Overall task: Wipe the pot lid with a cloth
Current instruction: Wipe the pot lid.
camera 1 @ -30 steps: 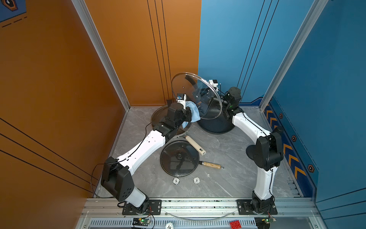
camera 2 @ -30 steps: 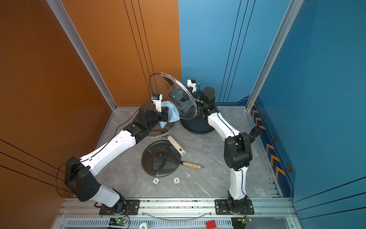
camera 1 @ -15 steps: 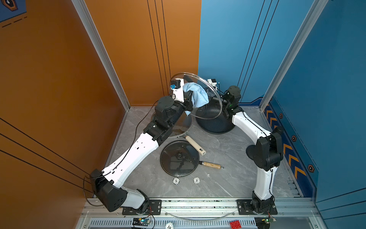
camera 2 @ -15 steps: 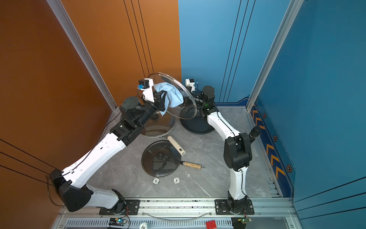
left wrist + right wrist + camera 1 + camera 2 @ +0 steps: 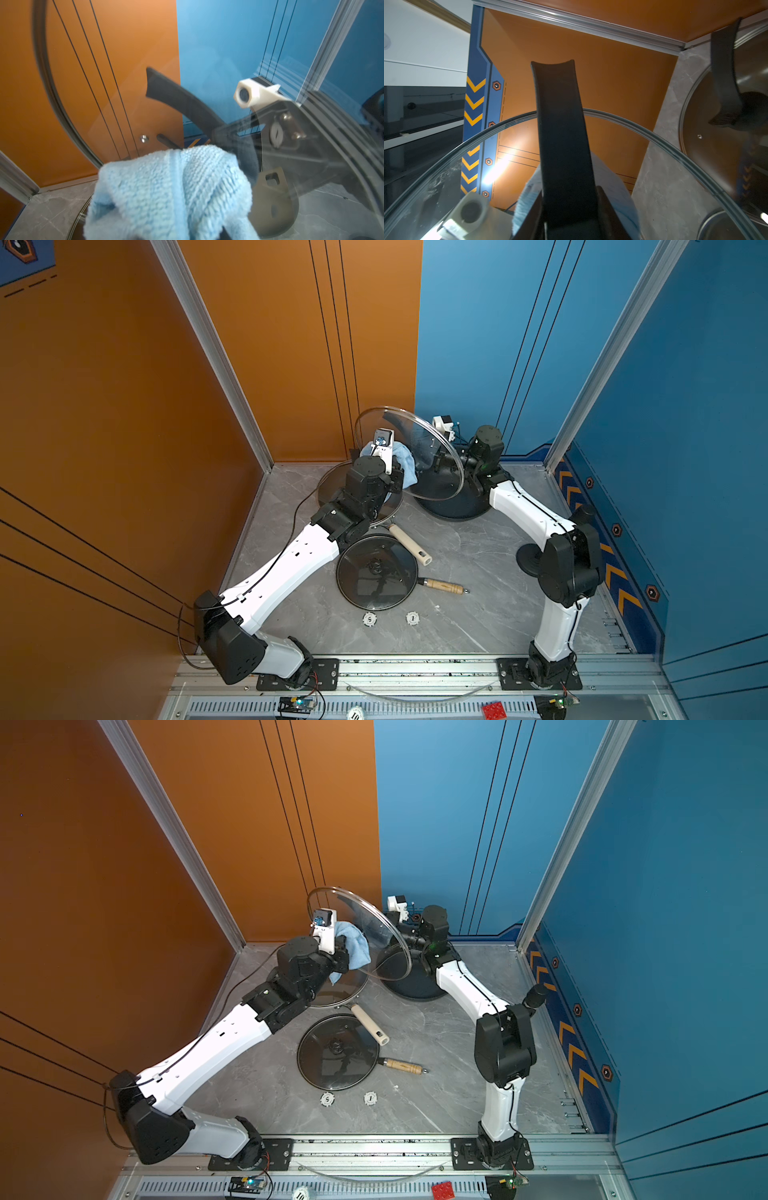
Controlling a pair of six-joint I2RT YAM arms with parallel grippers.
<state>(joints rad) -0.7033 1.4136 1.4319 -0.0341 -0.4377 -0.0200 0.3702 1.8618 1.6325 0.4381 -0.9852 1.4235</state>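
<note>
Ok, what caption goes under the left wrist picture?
Fluffy blue cloth against the clear glass lid, black handle showing through.

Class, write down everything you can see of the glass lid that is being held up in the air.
The glass lid is round, clear glass with a thin rim, a long curved black handle on one face and a small metal-ringed steam hole. It hangs above the table, tilted steeply on edge. The right gripper holds it at the handle; a light-blue cloth lies against the opposite face.
</note>
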